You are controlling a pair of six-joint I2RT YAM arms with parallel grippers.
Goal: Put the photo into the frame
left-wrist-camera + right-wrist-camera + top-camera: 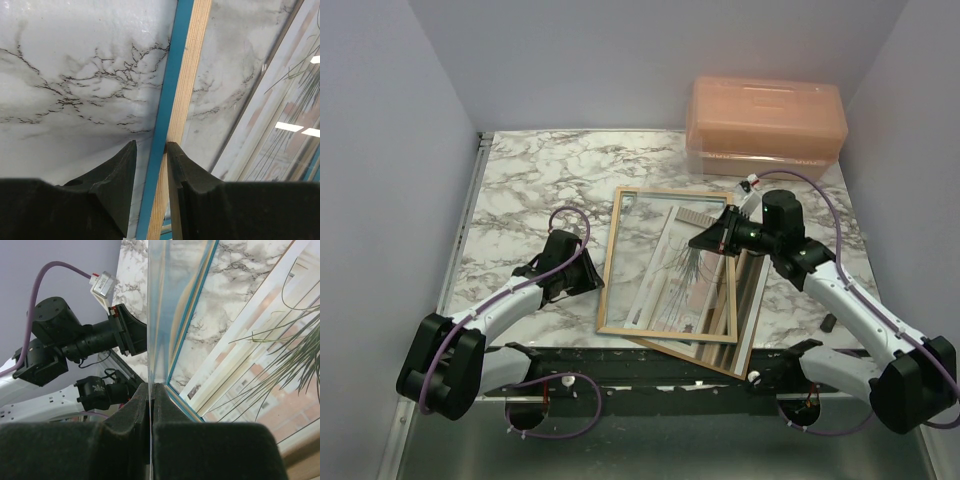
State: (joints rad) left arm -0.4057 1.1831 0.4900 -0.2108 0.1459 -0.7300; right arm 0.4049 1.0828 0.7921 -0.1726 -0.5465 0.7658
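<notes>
The frame lies mid-table with its pale wood back up. The photo of a spiky plant shows through its opening. My left gripper is at the frame's left rail. In the left wrist view that blue and wood rail runs between the fingers of the open gripper; the right finger touches the wood and a gap remains on the left. My right gripper is over the frame's right side. It is shut on the edge of a thin clear pane standing on edge, beside the photo.
A brown backing sheet pokes out from under the frame at its right and near side. A peach plastic box stands at the back right. The marble tabletop ends in walls at left, back and right.
</notes>
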